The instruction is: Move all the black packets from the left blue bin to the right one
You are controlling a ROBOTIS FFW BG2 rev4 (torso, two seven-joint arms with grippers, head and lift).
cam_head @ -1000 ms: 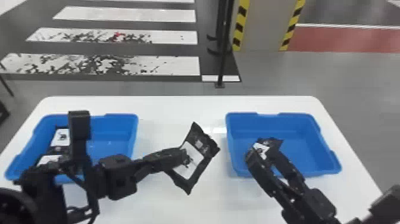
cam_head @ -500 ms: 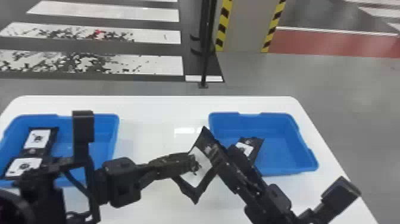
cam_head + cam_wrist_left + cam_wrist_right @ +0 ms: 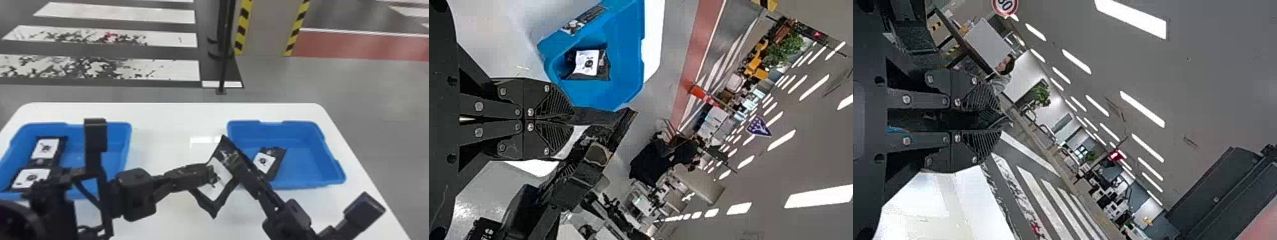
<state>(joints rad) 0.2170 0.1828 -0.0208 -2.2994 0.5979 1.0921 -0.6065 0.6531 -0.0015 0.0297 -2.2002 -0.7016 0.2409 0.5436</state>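
Two black packets point(image 3: 45, 148) lie in the left blue bin point(image 3: 75, 135).

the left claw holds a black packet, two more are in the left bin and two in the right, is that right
No: the head view shows one black packet in the right bin, not two. The left claw does hold a packet, and two packets lie in the left bin.

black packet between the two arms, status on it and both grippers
Left gripper shut on the white-labelled packet over white table; right gripper at its other side, fingers nearly shut. Two more packets in left blue bin, left arm partly hiding it.
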